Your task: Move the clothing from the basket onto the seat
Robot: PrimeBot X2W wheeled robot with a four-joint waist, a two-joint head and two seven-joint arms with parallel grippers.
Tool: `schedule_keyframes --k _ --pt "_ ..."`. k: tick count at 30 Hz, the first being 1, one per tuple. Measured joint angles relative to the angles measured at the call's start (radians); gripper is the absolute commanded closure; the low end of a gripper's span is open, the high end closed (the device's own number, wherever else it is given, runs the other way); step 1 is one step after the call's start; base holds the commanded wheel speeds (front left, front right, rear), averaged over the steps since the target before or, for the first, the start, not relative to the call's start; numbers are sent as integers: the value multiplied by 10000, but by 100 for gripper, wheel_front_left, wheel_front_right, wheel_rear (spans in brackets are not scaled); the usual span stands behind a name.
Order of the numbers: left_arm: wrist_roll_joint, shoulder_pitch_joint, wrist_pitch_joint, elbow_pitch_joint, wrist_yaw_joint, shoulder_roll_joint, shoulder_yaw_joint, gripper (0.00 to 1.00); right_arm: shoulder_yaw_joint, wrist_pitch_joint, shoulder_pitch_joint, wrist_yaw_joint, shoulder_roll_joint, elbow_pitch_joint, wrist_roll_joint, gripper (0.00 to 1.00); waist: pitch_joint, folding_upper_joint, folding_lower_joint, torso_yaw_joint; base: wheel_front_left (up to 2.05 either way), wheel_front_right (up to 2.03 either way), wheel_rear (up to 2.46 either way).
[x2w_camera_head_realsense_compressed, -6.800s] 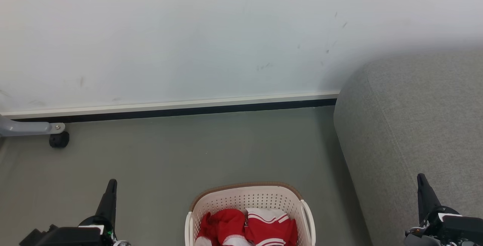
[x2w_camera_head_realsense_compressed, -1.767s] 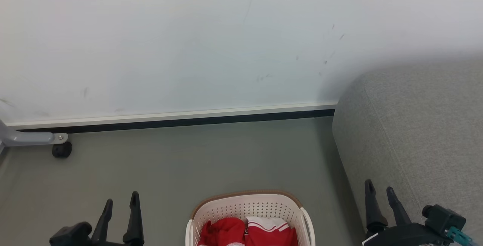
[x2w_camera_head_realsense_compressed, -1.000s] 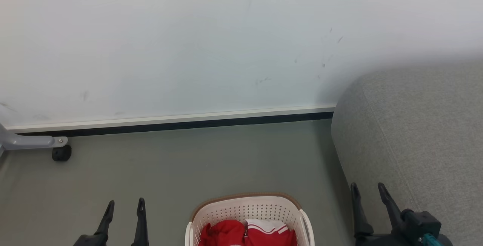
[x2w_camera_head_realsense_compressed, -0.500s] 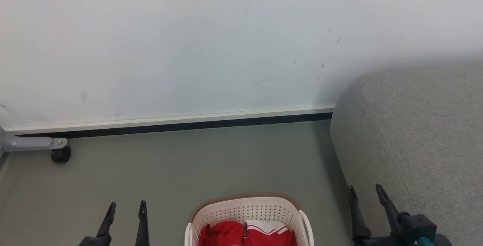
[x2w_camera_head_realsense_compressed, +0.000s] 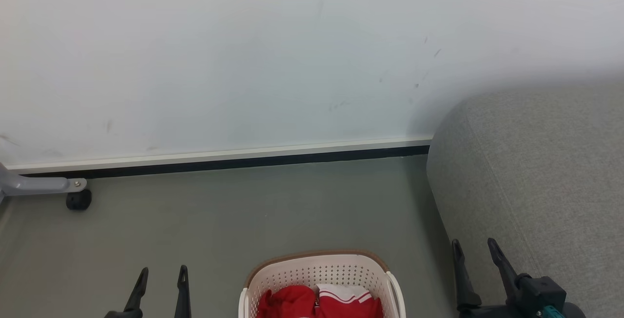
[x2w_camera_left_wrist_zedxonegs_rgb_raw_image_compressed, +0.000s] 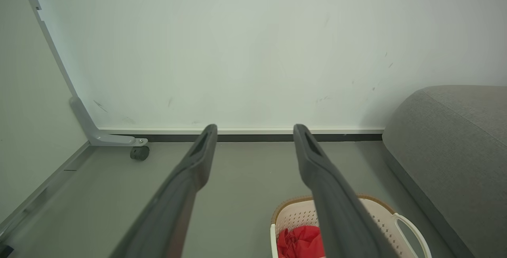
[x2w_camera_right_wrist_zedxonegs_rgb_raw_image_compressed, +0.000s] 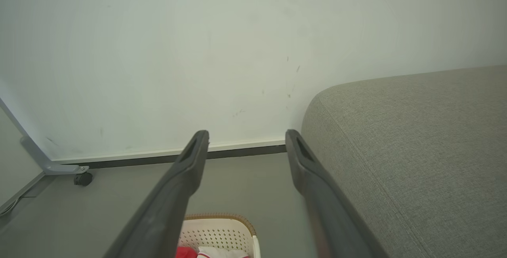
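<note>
Over the last couple of seconds my left gripper (x2w_camera_head_realsense_compressed: 163,269) has opened at the bottom edge of the head view. My right gripper (x2w_camera_head_realsense_compressed: 473,242) has slid a little toward the basket (x2w_camera_head_realsense_compressed: 317,265) (my head has shifted a touch too, so the whole scene sits slightly lower).

The clothing (x2w_camera_head_realsense_compressed: 319,302), red with white trim, lies bunched inside the basket, cut off by the bottom of the head view. The basket stands on the grey-green floor (x2w_camera_head_realsense_compressed: 253,210) between my two grippers. It is near the grey seat (x2w_camera_head_realsense_compressed: 536,171) on my right but apart from it.

Both grippers hang with their fingers spread wide and nothing between them. The left one is over bare floor, and the right one is just in front of the seat's side.

Beyond is a pale wall (x2w_camera_head_realsense_compressed: 243,64) with a dark strip along its foot. Far to my left a small black wheel (x2w_camera_head_realsense_compressed: 78,200) sits under a grey frame leg (x2w_camera_head_realsense_compressed: 34,185).
</note>
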State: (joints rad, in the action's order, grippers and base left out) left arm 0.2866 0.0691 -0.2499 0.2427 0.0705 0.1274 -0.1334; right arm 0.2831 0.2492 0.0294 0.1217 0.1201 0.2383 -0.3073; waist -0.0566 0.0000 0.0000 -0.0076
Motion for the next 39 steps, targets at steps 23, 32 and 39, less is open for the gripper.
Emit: schedule_keyframes --k 23,32,39 --pt "-336 -33 0 -454 -94 2 155 0 -151 2 29 -73 -35 -593 125 0 948 0 1 -98 0 0 0" --pt "-591 -735 0 -437 -280 6 -238 0 -426 2 677 -73 -35 -911 272 0 2094 1 1 -270 0 0 0" --pt "-809 -1569 0 -107 -462 -27 -679 0 -646 4 1419 -73 -75 -1220 355 0 3076 1 2 -492 0 0 0"
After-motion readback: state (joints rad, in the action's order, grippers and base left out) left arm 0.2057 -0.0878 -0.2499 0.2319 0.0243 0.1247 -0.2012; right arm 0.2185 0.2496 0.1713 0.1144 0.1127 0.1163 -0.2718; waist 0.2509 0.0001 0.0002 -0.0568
